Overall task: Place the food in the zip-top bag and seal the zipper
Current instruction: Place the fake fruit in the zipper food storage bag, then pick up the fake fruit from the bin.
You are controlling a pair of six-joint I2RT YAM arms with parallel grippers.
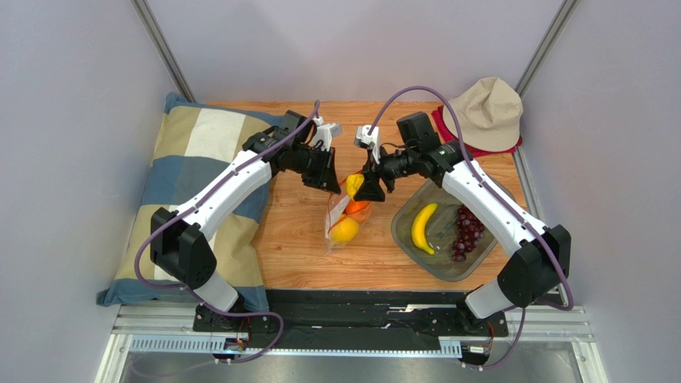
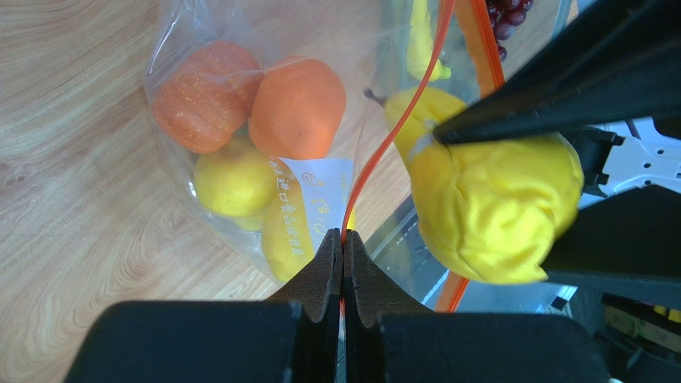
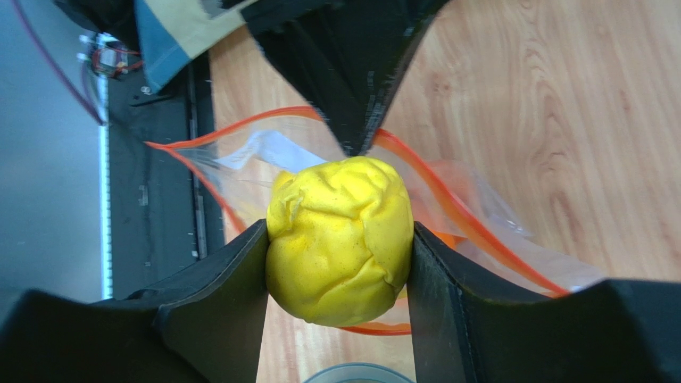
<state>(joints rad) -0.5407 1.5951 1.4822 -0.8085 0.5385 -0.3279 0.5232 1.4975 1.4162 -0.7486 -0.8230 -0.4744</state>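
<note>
— Where is the bag [image 2: 180,32]?

— Hanging from the left gripper over the wooden table [image 1: 296,239], between the two arms, with its mouth pulled open.

— What's in it?

— A dimpled orange [image 2: 200,100], a smoother orange fruit [image 2: 297,104] beside it, a lemon [image 2: 232,179] under them, and another yellow piece [image 2: 284,231] partly behind the white label [image 2: 320,183].

— And the zipper [image 2: 397,124]?

— Unsealed. The orange-red strip splits into two edges around the opening. The left gripper [image 2: 343,239] is pinched tight on one of those edges, fingers together with only the strip between them.

— The right gripper [image 3: 340,231]?

— Clamped on a yellow pear [image 3: 340,239], one finger on each side. It holds the pear right at the bag's mouth; whether the pear is past the rim I can't tell.

— Any other fruit?

— A grey tray [image 1: 408,239] just right of the bag holds a banana [image 1: 422,227] and a bunch of dark grapes [image 1: 466,231].

— Beyond that?

— A checked pillow [image 1: 200,159] at the left, a beige hat [image 1: 487,112] at the far right corner.
</note>
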